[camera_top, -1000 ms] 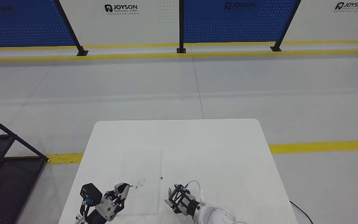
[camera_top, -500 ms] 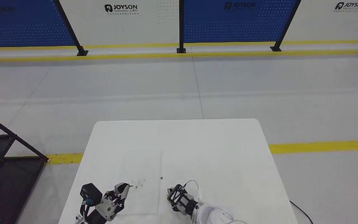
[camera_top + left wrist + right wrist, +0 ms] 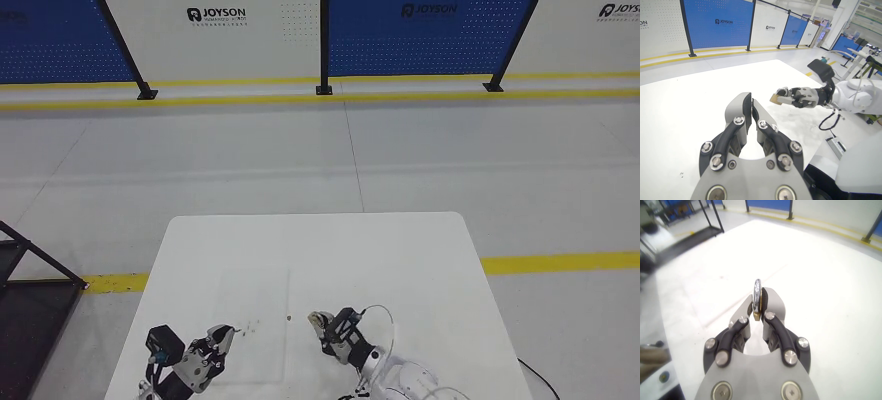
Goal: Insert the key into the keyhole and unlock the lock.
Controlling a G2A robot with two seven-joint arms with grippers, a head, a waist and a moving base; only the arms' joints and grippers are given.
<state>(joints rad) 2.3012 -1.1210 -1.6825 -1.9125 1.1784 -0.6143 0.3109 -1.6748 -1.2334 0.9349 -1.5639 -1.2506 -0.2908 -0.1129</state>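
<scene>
**Right gripper clamped on the padlock; left gripper drawn shut beside it**

The right gripper (image 3: 758, 294) was closed on a small brass-bodied padlock with a silver steel shackle (image 3: 756, 313). Its black pads pressed the lock's flat sides, and the shackle loop pointed upward. In the left wrist view the padlock (image 3: 774, 98) sat at the fingertips, held off the surface of the white rectangular table (image 3: 677, 98).

The left gripper (image 3: 751, 97) had its fingers drawn together, the pads meeting at the tips. What lay between them could not be told.

From above, the left gripper (image 3: 222, 335) sat over the table's near left part. The right gripper (image 3: 325, 325) was over the near middle, apart from the left one.
</scene>
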